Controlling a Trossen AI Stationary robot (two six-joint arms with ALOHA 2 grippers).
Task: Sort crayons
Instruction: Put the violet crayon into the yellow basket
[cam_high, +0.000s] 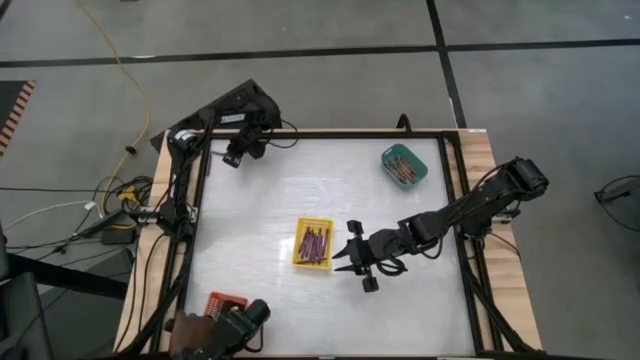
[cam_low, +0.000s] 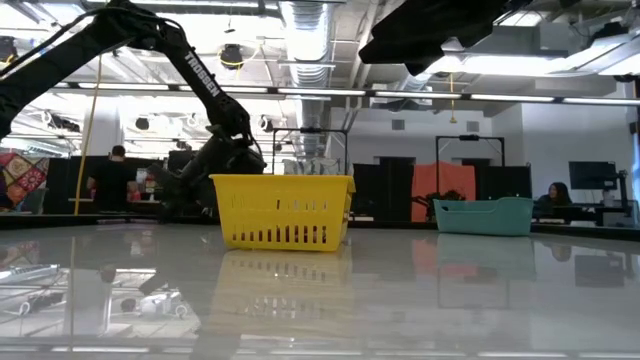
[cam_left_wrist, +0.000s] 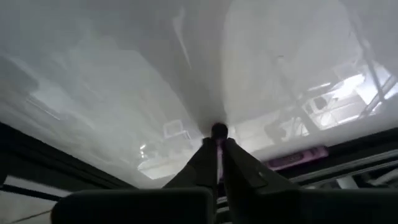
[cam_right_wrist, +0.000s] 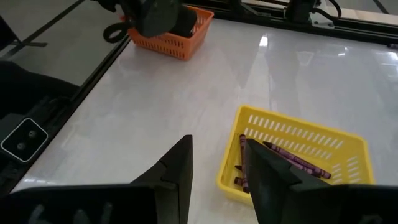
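My left gripper (cam_high: 236, 156) is shut, low over the table's far left corner. A small dark round thing (cam_left_wrist: 217, 130) shows right at its fingertips. One purple crayon (cam_left_wrist: 298, 157) lies on the table beside the black frame. My right gripper (cam_high: 352, 258) hangs open above the table, just right of the yellow tray (cam_high: 313, 243), with nothing between its fingers. Several purple crayons (cam_right_wrist: 292, 163) lie in that tray. The teal tray (cam_high: 404, 166) at the far right holds several more sticks. My left gripper's shut fingertips (cam_left_wrist: 208, 155) slant down toward the table and end at the small dark round thing. I cannot tell whether it is a crayon, or whether the fingers hold it or only stand against it.
An orange tray (cam_high: 225, 300) stands at the near left corner, with a dark bulky object (cam_right_wrist: 155, 15) over it. A black frame (cam_high: 196, 220) runs round the white table. There is free room between the trays. People sit in the room behind the table.
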